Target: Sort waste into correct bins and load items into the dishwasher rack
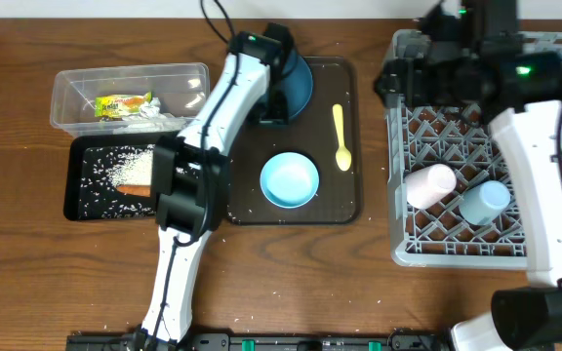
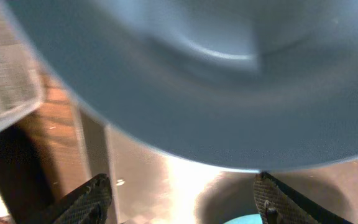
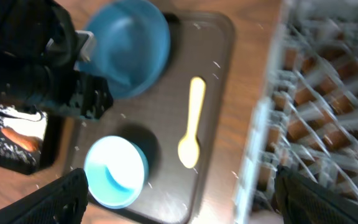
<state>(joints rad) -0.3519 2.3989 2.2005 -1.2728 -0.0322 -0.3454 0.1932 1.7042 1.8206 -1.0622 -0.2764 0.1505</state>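
The dark blue plate (image 1: 301,83) sits at the back of the dark brown serving tray (image 1: 344,210) and fills the left wrist view (image 2: 216,74). My left gripper (image 1: 271,102) is open right at it, its fingers (image 2: 180,180) wide apart below the plate's rim. The pale blue bowl (image 1: 289,180) and the yellow spoon (image 1: 341,136) lie on the same tray. My right gripper (image 1: 395,83) is open and empty over the grey rack's (image 1: 398,249) left edge. Its wrist view (image 3: 180,180) shows the plate (image 3: 129,46), bowl (image 3: 115,171) and spoon (image 3: 191,124). A pinkish-white cup (image 1: 429,185) and a light blue cup (image 1: 484,202) lie in the rack.
The clear tub (image 1: 66,83) at the far left holds the yellow-green wrapper (image 1: 123,104) and crumpled white paper (image 1: 154,115). The black tray (image 1: 71,200) in front of it holds rice (image 1: 130,166) and the sausage (image 1: 137,189). My left arm (image 1: 203,136) crosses over both.
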